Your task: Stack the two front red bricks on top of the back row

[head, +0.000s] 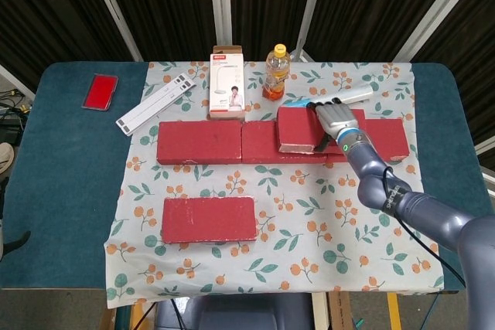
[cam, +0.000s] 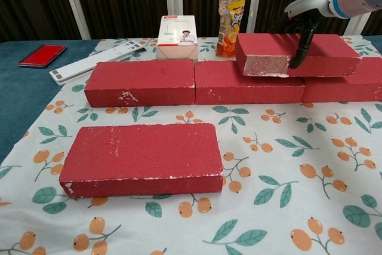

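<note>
The front red brick (head: 209,219) lies flat on the flowered cloth (head: 309,206) of the worktop, near the front left, well apart from the back row (head: 203,141). Its long axis runs left to right, parallel to that row. The second red brick (cam: 268,52) is still held just above the row, over the seam between the middle and the right bricks, with the same left-to-right axis and its chipped face to the front. The right robot hand (head: 334,119) grips it from above, fingers (cam: 298,49) down on the front face. The left robot hand just shows at the left edge. If the hand opens while the brick sits skewed, I judge it can slide off backward toward the orange drink bottle (head: 276,72).
</note>
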